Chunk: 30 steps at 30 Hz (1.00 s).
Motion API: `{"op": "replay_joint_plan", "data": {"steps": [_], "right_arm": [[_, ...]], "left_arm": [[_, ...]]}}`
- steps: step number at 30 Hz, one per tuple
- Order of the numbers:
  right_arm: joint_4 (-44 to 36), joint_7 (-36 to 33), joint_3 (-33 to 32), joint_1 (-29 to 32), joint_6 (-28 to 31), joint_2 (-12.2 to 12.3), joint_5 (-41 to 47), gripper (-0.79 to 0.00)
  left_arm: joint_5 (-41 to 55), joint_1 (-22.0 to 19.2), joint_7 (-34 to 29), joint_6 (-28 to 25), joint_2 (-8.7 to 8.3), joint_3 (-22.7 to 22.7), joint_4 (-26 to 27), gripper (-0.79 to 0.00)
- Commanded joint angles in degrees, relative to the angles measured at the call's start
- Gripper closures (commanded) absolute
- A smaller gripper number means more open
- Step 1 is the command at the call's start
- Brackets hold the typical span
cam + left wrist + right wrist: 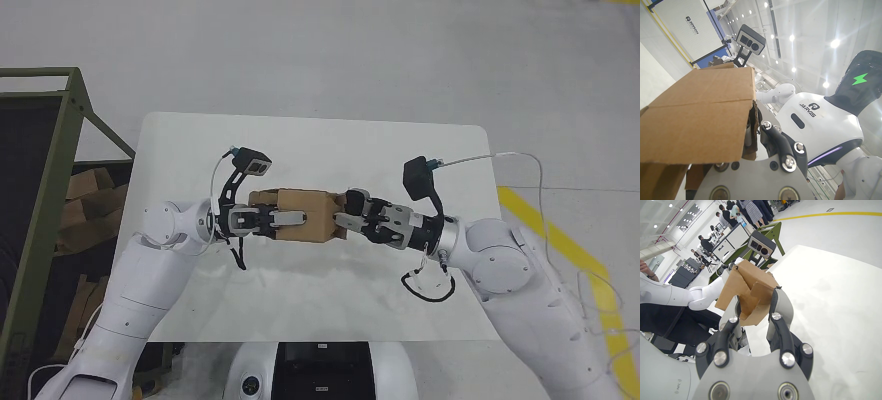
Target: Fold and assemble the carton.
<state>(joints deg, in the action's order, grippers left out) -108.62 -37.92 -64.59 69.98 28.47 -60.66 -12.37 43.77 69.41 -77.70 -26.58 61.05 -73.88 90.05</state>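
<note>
1. The carton (310, 215) is a brown cardboard box. It sits between the two grippers, over the middle of the white table (300, 140).
2. The left gripper (288, 217) holds one end of the carton. Its fingers are pressed together on the cardboard. In the left wrist view a big flat side of the carton (696, 117) lies over one finger and hides it.
3. The right gripper (755, 298) is at the other end, part open, and does not hold it yet. Its two fingers stand apart at the carton's open end, and bent flaps stick out between them.
4. The two arms point at each other, and the carton is the only thing between them.
5. A green metal frame (60, 110) stands beside the table on the robot's left. Loose brown cardboard pieces (85, 205) lie inside it.
</note>
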Motion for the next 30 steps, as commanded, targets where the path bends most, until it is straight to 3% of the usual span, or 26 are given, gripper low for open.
{"op": "replay_joint_plan", "data": {"steps": [1, 21, 24, 27, 30], "right_arm": [[-0.04, -0.07, 0.12, -0.02, 0.14, -0.01, 0.06, -0.299], [1.67, -0.66, 2.48, -1.57, 5.52, -0.44, 5.90, -0.286], [2.14, -1.01, 2.59, -1.94, 6.14, -0.45, 6.25, -0.249], [2.33, -1.23, 2.63, -2.17, 6.43, -0.46, 6.29, -0.163], [2.46, -1.09, 2.44, -2.20, 6.44, -0.43, 5.80, -0.157]], "left_arm": [[-0.04, 0.10, 0.02, -0.01, -0.04, -0.01, 0.01, 0.000], [0.06, 0.52, 0.21, -0.21, -0.33, 0.00, 0.47, 0.000], [0.11, 0.42, 0.22, -0.22, -0.35, 0.05, 0.42, 0.000], [0.16, 0.27, 0.22, -0.22, -0.37, 0.12, 0.34, 0.000], [0.17, 0.14, 0.18, -0.18, -0.39, 0.22, 0.27, 0.000]]}}
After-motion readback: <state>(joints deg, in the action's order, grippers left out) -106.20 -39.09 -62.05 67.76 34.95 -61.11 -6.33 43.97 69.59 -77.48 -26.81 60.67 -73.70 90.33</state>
